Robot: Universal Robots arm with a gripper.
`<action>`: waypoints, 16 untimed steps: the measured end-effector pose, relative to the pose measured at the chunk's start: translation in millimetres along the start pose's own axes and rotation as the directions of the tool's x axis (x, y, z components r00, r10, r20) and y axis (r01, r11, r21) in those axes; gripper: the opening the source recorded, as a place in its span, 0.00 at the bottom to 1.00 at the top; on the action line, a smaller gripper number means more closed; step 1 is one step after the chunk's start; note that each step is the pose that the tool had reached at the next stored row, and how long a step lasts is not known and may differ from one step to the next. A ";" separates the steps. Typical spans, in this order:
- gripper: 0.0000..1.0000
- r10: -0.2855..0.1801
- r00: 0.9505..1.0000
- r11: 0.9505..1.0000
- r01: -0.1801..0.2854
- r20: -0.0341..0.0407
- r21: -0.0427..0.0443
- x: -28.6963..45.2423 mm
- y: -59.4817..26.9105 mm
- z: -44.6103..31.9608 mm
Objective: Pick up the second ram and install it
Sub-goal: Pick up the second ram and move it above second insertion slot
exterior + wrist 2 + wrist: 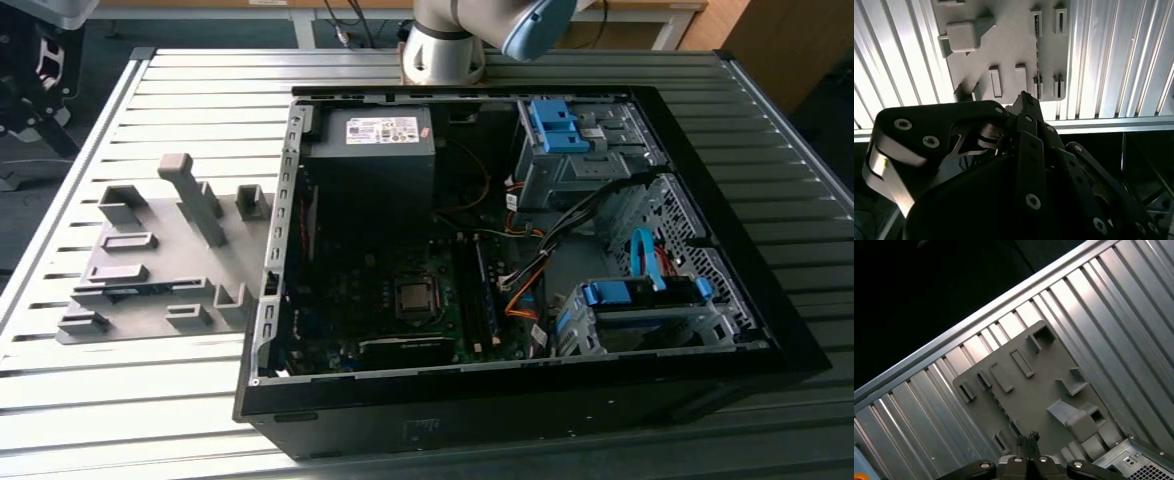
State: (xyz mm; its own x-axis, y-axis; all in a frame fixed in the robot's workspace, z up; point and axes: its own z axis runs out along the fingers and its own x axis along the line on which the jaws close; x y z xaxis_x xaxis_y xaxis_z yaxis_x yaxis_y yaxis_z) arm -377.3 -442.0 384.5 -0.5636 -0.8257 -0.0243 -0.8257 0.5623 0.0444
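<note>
Second ram (131, 291), as far as you can make out, is the thin blue-green strip standing on edge in the slots of the gray holder plate (167, 262). You find it low on the exterior view's left, outside the open computer case (534, 425) and near its side wall. Plate and case both sit on the slatted metal table (134, 410). Your gripper (1029, 440) hangs over that plate. In both wrist views its fingertips come together to a single point above the plate's slotted blocks, with the tall gray post (1074, 417) just off to one side. The tips look pressed together, and the strip sits in its slots near them. At the top of the exterior view, the arm's base (447, 45) stands on the table behind the case.
</note>
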 end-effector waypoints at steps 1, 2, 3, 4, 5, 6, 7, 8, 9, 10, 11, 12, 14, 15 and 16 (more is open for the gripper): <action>0.11 -0.018 1.000 1.000 0.018 -0.001 0.000 0.0 0.0 0.4; 0.11 -0.036 0.999 0.999 0.036 -0.001 -0.001 0.0 0.0 0.8; 0.11 -0.053 0.999 0.999 0.053 -0.002 -0.001 0.0 -0.1 1.1; 0.11 -0.070 0.998 0.998 0.070 -0.003 -0.002 0.1 -0.1 1.5; 0.11 -0.086 0.996 0.996 0.086 -0.004 -0.002 0.1 -0.1 1.9; 0.11 -0.101 0.995 0.995 0.101 -0.004 -0.003 0.1 -0.1 2.3; 0.11 -0.116 0.993 0.993 0.116 -0.005 -0.003 0.1 -0.1 2.5; 0.11 -0.127 0.992 0.992 0.127 -0.005 -0.003 0.2 -0.2 2.6; 0.11 -0.139 0.990 0.990 0.139 -0.005 -0.003 0.3 -0.2 2.8; 0.11 -0.151 0.989 0.989 0.151 -0.005 -0.002 0.4 -0.3 3.0; 0.11 -0.163 0.987 0.987 0.163 -0.006 -0.002 0.4 -0.4 3.2; 0.11 -0.176 0.984 0.984 0.176 -0.006 -0.003 0.5 -0.4 3.4; 0.11 -0.200 0.980 0.980 0.200 -0.007 -0.003 0.6 -0.4 3.8; 0.11 -0.211 0.977 0.977 0.211 -0.007 -0.003 0.6 -0.5 4.0; 0.11 -0.222 0.975 0.975 0.222 -0.008 -0.003 0.7 -0.5 4.1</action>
State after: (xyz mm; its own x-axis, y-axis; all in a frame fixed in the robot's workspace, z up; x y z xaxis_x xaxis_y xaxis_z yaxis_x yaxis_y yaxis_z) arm -377.3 -442.7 380.4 -0.3657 -0.9304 -0.0261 -0.9303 0.3645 0.0409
